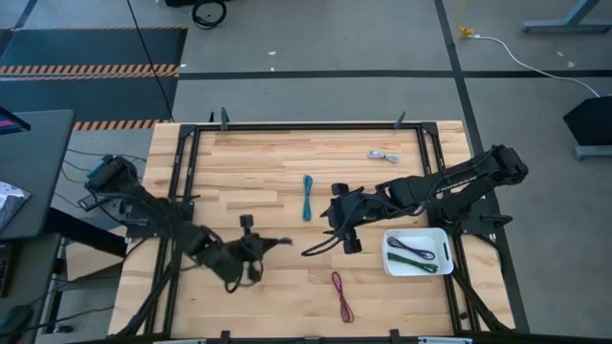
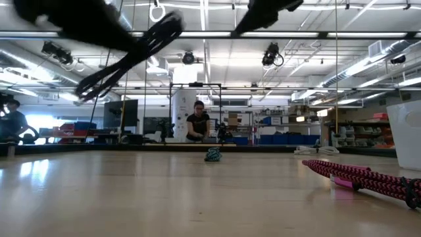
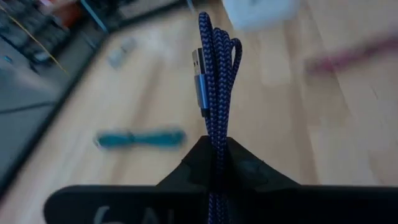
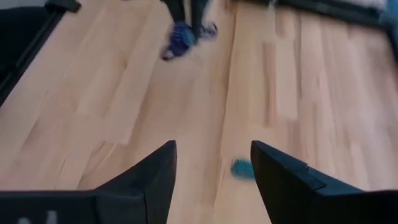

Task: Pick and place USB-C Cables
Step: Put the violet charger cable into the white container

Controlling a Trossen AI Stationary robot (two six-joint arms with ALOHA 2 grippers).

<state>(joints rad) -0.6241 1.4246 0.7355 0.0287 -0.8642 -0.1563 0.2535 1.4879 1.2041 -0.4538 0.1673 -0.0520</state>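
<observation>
We take the white tray (image 1: 443,250) as our landmark: it already holds two cable bundles, a purple one (image 1: 409,247) and a green one (image 1: 413,265), so we judge it to be where the cables are being collected. The left gripper (image 3: 217,163), well to the tray's left, is clamped on the folded blue cable (image 3: 216,74), which stands up out of its fingers with a metal plug showing, presumably lifted for carrying toward the tray. The right gripper (image 4: 213,163) hangs just left of the tray with its fingers about half open and nothing between them. The teal cable (image 1: 308,197) lies up-left of the tray, the maroon cable (image 1: 341,295) down-left, and what seems a pale grey cable (image 1: 383,155) lies farther above.
</observation>
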